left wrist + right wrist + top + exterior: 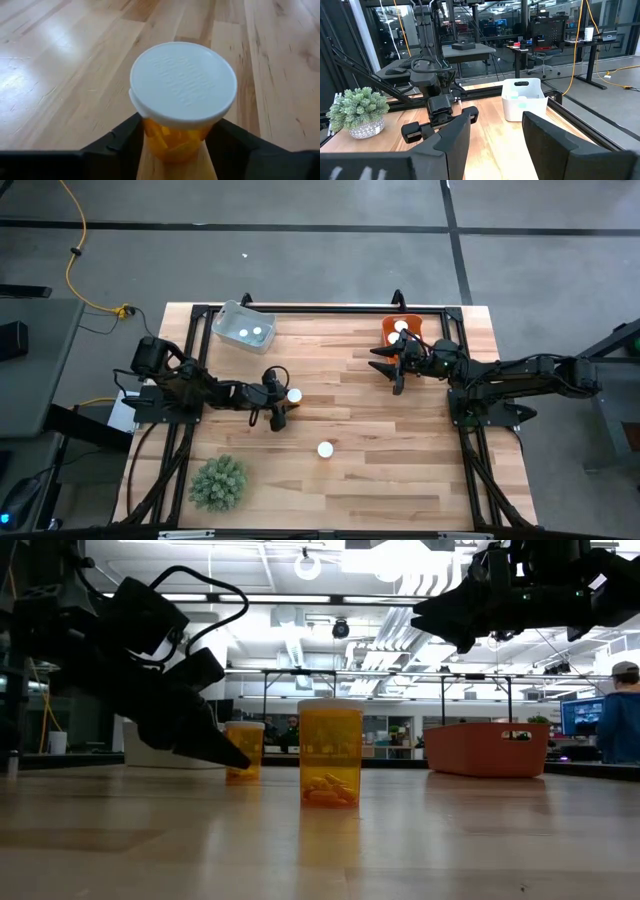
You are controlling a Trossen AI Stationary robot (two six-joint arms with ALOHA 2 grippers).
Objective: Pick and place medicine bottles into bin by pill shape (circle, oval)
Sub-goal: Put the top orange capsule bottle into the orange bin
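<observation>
A bottle (pixel 182 100) with a white cap fills the left wrist view, standing on the table (pixel 400 480) between the left gripper (pixel 283 408)'s fingers (pixel 122 142), which flank its amber body closely and grip it. A second bottle (pixel 325 449) stands alone mid-table. Two more lie in the white bin (pixel 243 327), two in the orange bin (pixel 403 332): six bottles, two bins, one plant (pixel 219 482). The right gripper (pixel 396 366) hangs raised just beside the orange bin, fingers parted and gripping nothing.
</observation>
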